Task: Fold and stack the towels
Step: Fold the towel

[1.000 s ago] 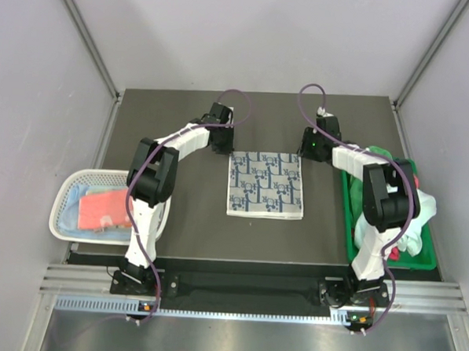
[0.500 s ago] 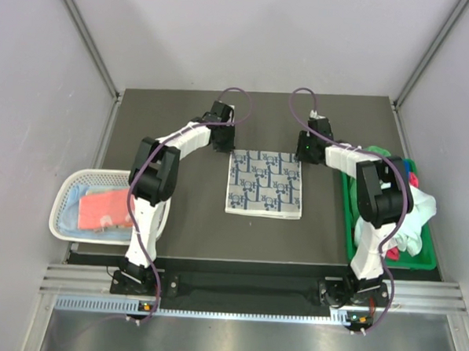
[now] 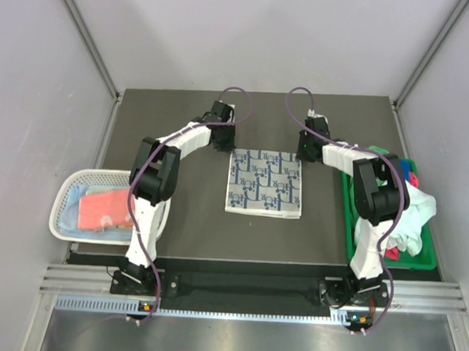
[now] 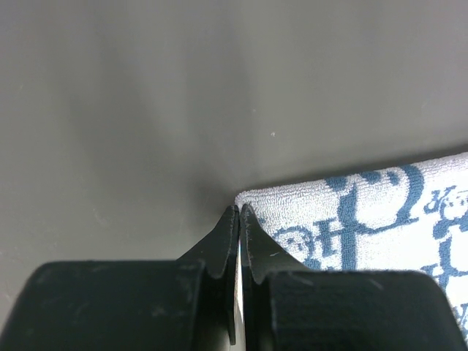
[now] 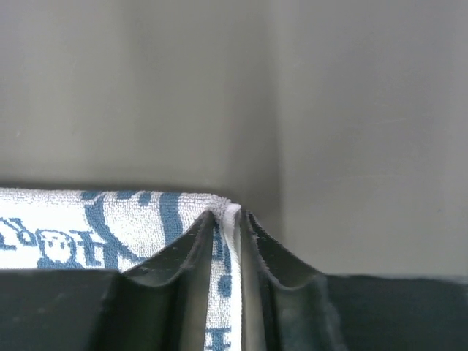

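Left gripper (image 4: 239, 210) has its fingers pressed tight together, tips right at the corner of the navy-and-white patterned towel (image 3: 265, 183). Can't really tell if any cloth is caught in there. Right gripper (image 5: 228, 216) is pinching the opposite far corner, and you can see a white strip of terry filling the narrow gap between its fingers.

Containers: the white mesh basket (image 3: 57, 207) at the left of the overhead frame holds a coral pink towel (image 3: 99, 210) lying on a pale blue one (image 3: 80, 189). The green bin (image 3: 348, 229) on the right is stuffed with a rumpled heap, mostly a white cloth (image 3: 423, 207) spilling over its rim, plus a bit of red (image 3: 412, 179).

The patterned towel lies flat on the dark table (image 3: 185, 220) in the middle of the frame. It's roughly square, with little blue cartoon figures on white, and both grippers are at its upper corners.
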